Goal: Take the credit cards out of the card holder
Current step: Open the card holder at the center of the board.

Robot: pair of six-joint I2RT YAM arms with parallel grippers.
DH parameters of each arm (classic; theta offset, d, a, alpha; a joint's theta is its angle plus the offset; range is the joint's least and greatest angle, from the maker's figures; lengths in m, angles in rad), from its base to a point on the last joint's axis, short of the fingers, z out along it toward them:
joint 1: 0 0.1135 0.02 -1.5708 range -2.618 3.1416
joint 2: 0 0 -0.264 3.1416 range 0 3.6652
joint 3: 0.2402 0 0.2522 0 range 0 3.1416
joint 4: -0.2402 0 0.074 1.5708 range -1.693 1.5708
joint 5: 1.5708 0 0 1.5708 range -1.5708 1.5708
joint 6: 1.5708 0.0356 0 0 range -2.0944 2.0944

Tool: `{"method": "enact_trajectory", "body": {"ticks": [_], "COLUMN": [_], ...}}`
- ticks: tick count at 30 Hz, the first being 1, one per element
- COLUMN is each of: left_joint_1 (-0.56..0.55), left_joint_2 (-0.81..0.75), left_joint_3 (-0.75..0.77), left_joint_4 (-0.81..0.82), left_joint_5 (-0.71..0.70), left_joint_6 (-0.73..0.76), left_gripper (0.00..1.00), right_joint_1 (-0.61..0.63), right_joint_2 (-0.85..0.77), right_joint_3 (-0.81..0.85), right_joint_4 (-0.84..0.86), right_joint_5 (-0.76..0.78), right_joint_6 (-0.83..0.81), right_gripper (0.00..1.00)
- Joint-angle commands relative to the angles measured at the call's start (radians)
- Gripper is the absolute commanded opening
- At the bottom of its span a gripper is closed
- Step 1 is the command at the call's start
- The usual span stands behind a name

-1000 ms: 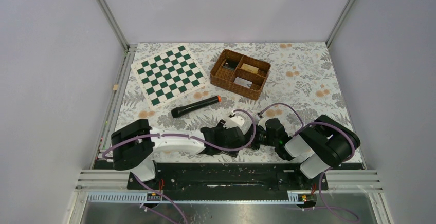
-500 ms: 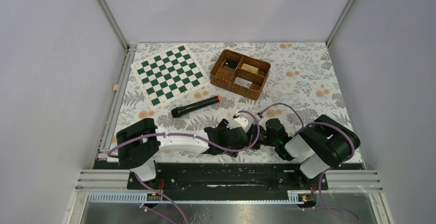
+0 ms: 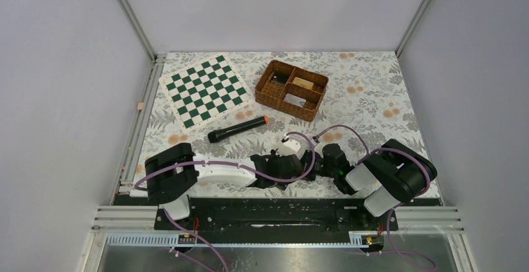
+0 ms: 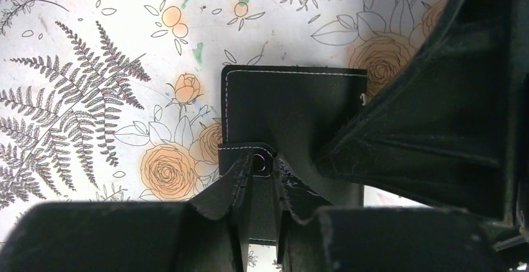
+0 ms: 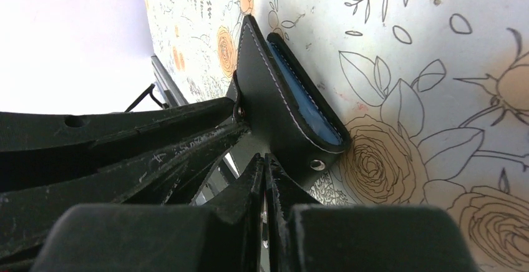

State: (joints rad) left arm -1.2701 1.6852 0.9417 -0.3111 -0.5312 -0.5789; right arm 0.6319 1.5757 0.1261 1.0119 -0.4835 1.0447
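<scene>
Black card holder [image 4: 293, 106], centre frame on the bench [image 4: 93, 47]: left tool [image 4: 262, 165] pinches its tab, right tool [image 5: 264, 160] pinches its cover.

Arms folded low, wrists meeting centre-front — left hand [image 4: 263, 165] pinched shut, right hand [image 5: 264, 163] likewise

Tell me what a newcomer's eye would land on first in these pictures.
First, the two arms huddled at the near edge of the floral table, with the left tool and right tool both closed on the black card holder. Its blue inner panel peeks out in the right wrist view. Next, the green-and-white chessboard at the far left, and the wicker basket beside it.
</scene>
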Motion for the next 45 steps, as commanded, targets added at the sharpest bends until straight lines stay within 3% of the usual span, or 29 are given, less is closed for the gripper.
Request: {"method": "enact_trajectory", "body": {"ticks": [1,4,18,26,39,42,45], "left_joint_1": [0.057,0.070,0.118,0.163,0.240,0.245,0.245], "left_joint_2": [0.035,0.023,-0.047,-0.134,-0.245,-0.262,-0.270], "left_joint_3": [-0.054,-0.065,-0.084,-0.132,-0.195,-0.214,-0.238], "left_joint_4": [-0.078,-0.084,-0.110,-0.021,0.006,0.028,0.052], "left_joint_5": [-0.086,-0.097,-0.139,0.021,0.155,0.225,0.292], "left_joint_6": [-0.044,-0.056,-0.077,-0.070,-0.111,-0.144,-0.197], "left_gripper": [0.10,0.00,0.00,0.00,0.00,0.00,0.00], "right_joint_1": [-0.012,-0.013,-0.017,-0.018,-0.021,-0.020,-0.020], "right_joint_2": [0.037,0.034,0.046,0.066,0.037,-0.061,-0.210], "right_joint_3": [-0.033,-0.034,-0.034,-0.033,-0.030,-0.010,0.035], "right_joint_4": [-0.165,-0.171,-0.182,-0.171,-0.178,-0.257,-0.451], "right_joint_5": [0.062,0.062,0.069,0.068,0.057,0.061,0.105], "right_joint_6": [-0.061,-0.063,-0.072,-0.071,-0.059,-0.057,-0.102], "right_gripper": [0.08,0.08,0.08,0.07,0.07,0.13,0.23]}}
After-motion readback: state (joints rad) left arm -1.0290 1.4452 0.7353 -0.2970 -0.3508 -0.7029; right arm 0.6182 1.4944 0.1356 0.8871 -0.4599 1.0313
